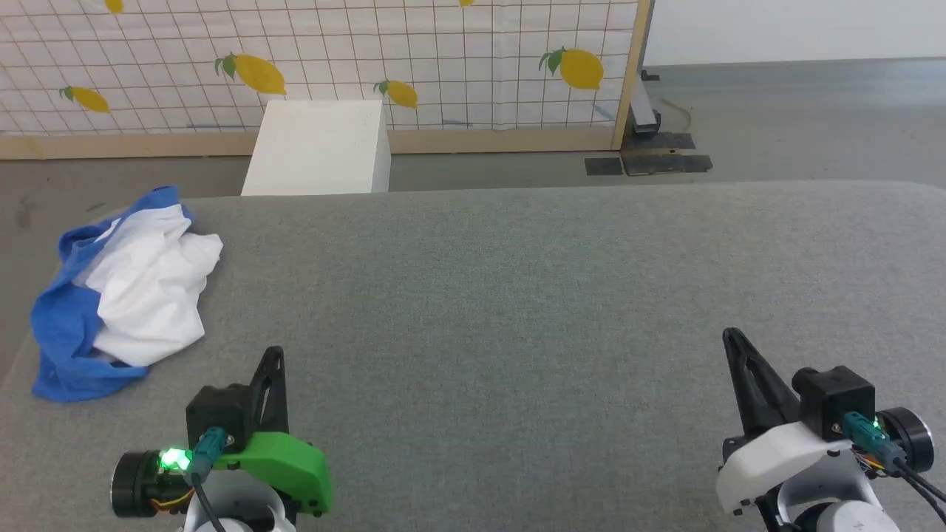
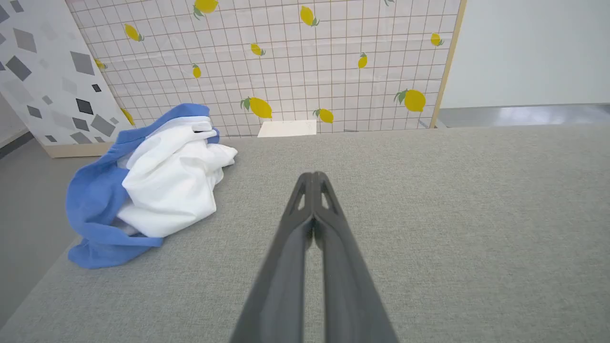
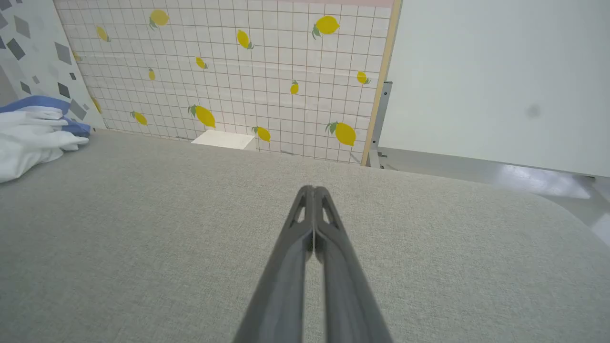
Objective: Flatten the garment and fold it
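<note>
Garment [image 1: 140, 295] sat on my feed as a crumpled heap at the far left edge of the bench [image 1: 517, 295]. The bench itself was the biggest thing I had in view, a broad top covered in grey fabric. Beyond its far edge stood a wood-framed screen [image 1: 443, 59] printed with a grid and yellow lemons, resting on the grey floor [image 1: 776, 125]. A white box [image 1: 318, 148] stood on that floor between the screen and the bench.

The garment was bunched up, not spread. Its white body was piled on top, and blue cloth wrapped round the left side and trailed toward the bench edge. My left wrist camera showed it ahead and to the left [image 2: 167, 186]. My right wrist camera caught only a corner of it at the left border [image 3: 28, 143].

I saw the left jaws pressed together with nothing between them, over the bench near the heap but apart from it. The right jaws were likewise together on nothing, well apart from the garment.
</note>
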Controlling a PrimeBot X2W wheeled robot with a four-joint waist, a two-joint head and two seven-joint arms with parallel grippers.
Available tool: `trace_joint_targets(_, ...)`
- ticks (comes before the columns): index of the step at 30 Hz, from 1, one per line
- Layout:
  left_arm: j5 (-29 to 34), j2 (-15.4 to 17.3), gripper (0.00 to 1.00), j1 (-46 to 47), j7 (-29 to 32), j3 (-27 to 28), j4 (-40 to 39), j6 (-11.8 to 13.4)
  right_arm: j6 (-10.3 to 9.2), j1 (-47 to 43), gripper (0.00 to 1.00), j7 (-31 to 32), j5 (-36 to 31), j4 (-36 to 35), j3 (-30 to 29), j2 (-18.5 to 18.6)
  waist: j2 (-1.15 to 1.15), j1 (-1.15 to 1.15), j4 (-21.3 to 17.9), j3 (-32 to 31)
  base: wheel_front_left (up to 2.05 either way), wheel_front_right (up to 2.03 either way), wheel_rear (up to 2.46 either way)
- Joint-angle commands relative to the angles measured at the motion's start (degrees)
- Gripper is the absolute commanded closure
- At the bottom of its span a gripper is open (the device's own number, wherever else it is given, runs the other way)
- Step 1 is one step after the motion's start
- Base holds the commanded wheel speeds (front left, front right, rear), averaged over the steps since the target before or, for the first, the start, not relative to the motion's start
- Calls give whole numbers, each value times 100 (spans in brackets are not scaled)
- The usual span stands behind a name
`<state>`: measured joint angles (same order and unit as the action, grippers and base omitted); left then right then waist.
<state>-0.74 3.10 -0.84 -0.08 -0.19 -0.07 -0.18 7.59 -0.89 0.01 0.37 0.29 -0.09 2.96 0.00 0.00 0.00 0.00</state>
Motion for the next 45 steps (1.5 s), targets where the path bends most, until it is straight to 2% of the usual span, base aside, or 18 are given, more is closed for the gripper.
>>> trace_joint_targets(1, 74, -23, 100, 84, 8, 19, 7, 18, -10, 89, 100, -1, -37, -29, 9, -8, 0, 0, 0, 0, 0, 0, 0)
trace_joint_targets(23, 74, -23, 100, 84, 8, 19, 7, 18, -10, 89, 100, -1, -37, -29, 9, -8, 0, 0, 0, 0, 0, 0, 0)
trace_joint_targets(24, 0, 0, 0, 0, 0, 1, 0, -1, 0, -1, 0, 0, 0, 0, 1, 0, 0, 0, 0, 0, 0, 0, 0)
trace_joint_targets(45, -140, -2, 0, -83, -186, -65, -62, -18, -1, -34, 0, -187, 201, 44, -235, -1, 0, 0, 0, 11, 0, 0, 0)
